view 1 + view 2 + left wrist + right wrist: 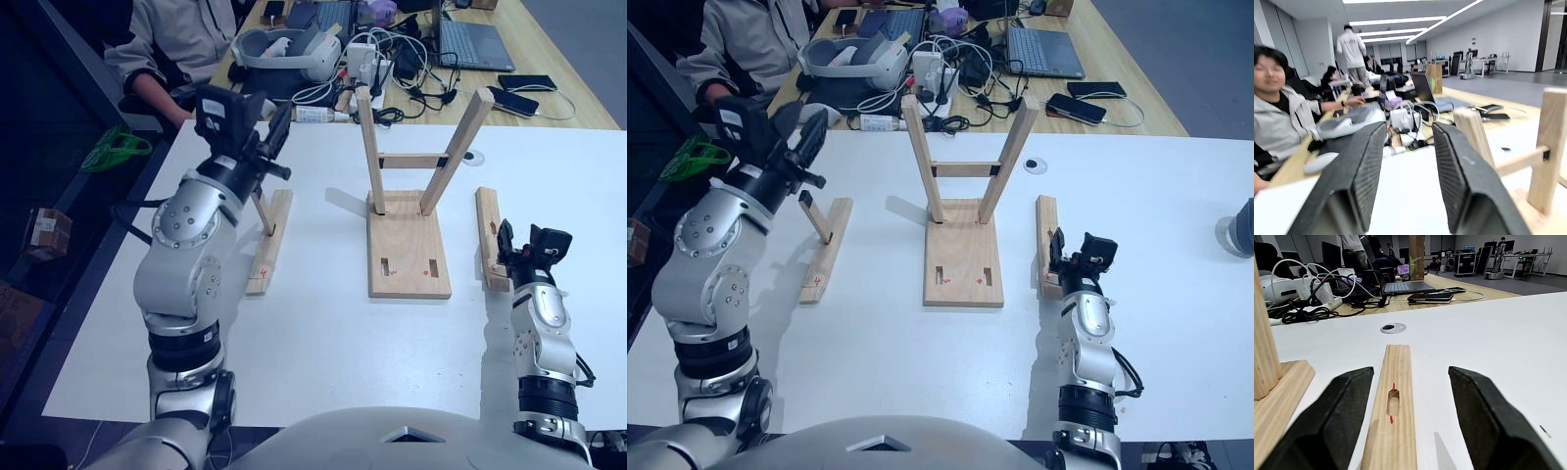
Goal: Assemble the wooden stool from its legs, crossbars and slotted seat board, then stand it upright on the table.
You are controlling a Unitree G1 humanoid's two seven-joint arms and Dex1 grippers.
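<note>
Two legs (369,147) and a crossbar (411,161) are fitted into the seat board (409,279), two slots (384,264) are left unfilled, the left gripper (1410,129) is held spread and empty, and the right gripper (1410,372) is spread above and beside a loose leg (1393,431).

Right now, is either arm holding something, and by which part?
Nothing is held. The left jaws are open in the air; the right jaws stand open above and just right of the wooden leg, not closed on it.
</note>
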